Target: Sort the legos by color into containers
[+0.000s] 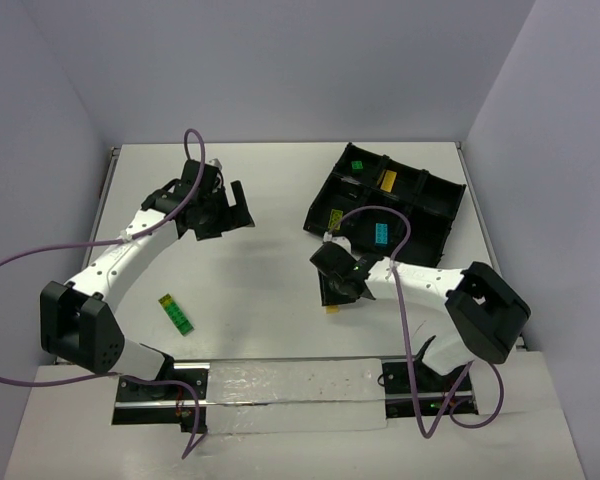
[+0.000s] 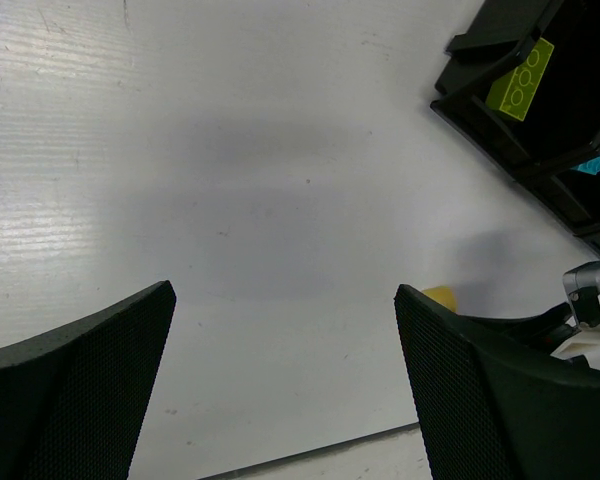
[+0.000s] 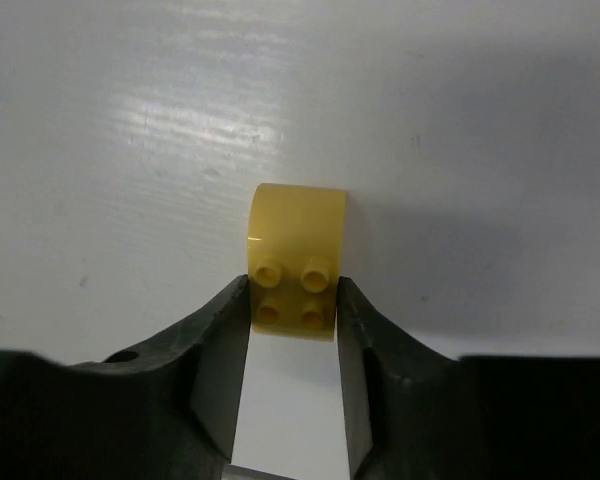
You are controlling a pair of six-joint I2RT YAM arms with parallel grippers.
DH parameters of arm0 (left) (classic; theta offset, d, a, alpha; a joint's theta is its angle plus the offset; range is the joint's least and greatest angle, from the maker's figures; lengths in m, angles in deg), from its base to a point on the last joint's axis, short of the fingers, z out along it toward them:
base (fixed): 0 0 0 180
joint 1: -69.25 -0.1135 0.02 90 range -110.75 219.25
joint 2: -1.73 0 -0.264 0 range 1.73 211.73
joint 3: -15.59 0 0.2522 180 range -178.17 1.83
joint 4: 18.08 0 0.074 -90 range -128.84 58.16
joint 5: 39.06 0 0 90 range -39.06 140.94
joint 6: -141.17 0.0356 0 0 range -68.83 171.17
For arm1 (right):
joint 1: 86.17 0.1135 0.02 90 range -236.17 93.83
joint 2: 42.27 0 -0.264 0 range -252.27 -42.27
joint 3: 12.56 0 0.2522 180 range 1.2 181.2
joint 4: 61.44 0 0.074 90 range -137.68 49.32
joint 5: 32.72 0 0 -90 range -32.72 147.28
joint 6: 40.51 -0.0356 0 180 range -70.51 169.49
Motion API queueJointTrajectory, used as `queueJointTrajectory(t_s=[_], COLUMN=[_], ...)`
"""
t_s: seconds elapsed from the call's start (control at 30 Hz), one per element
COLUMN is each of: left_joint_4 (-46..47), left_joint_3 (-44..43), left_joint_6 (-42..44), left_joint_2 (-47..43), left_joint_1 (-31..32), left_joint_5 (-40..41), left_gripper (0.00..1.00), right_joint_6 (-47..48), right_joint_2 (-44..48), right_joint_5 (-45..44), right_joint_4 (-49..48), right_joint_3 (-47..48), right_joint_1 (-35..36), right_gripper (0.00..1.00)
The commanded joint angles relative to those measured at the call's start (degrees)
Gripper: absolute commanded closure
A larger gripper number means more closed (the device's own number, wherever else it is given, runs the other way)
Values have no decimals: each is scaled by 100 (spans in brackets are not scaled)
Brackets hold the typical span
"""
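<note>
1. Right end effector point(image 3: 292, 300) has its two fingers pressed against opposite sides of the small yellow rounded-top plastic brick point(image 3: 295, 265). It reads as closed on the brick, which sits on the white worktop point(image 1: 270, 260).
2. The brick lies right of the worktop's middle, just off the near-left corner of the black divided plastic tray point(image 1: 435, 180) in the far right corner.
3. Step in hand, as I judge it: grasping a yellow piece for sorting.
4. The next move calls for opening the fingers again before a firm lift clear of the worktop and over the tray wall. The target is the compartment holding the amber-yellow brick point(image 1: 388, 180), not those with the green brick point(image 1: 359, 163) or cyan brick point(image 1: 378, 233).
5. Left end effector point(image 1: 215, 205) hangs wide open and empty over the far left. A green-and-yellow stacked brick point(image 1: 176, 313) lies unsorted towards the near left edge.
</note>
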State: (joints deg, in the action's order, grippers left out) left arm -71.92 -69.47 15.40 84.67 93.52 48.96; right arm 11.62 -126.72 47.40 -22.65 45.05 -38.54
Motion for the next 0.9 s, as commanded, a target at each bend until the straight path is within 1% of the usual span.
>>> queueJointTrajectory(t_s=[0.0,0.03,0.07,0.13,0.17,0.27,0.33,0.47,0.53,0.57,0.67,0.87], left_joint_4=[106,125,139,149,146,108,111,127,124,116,75,68], left_joint_3=[37,50,55,48,42,4,-20,-24,-16,-15,-31,-47], left_joint_6=[44,44,44,51,60,103,138,174,210,211,251,263], left_joint_2=[-122,-107,-90,-63,-58,-75,-108,-200,-242,-243,-259,-349], left_joint_1=[-21,-19,-19,-19,-23,-28,-28,-23,-28,-28,-28,-28], left_joint_5=[-87,-117,-140,-174,-176,-113,-68,17,39,40,48,125], left_gripper=[2,2,2,2,2,3,3,3,3,3,3,2], right_joint_6=[88,81,91,155,189,361,552,827,939,965,1080,1149], right_joint_2=[-36,-55,-63,-4,61,373,533,624,528,444,-7,-763], right_joint_5=[-496,-562,-603,-706,-798,-1093,-1166,-886,-650,-646,-613,-686], right_joint_4=[342,424,488,695,793,998,1021,724,602,559,377,217], right_joint_3=[255,322,387,640,785,1282,1615,2103,2385,2392,2829,3611], right_joint_1=[225,255,265,272,270,190,-257,-1240,-1918,-1932,-2617,-3295], right_gripper=[73,83,89,97,99,99,99,99,99,99,98,98])
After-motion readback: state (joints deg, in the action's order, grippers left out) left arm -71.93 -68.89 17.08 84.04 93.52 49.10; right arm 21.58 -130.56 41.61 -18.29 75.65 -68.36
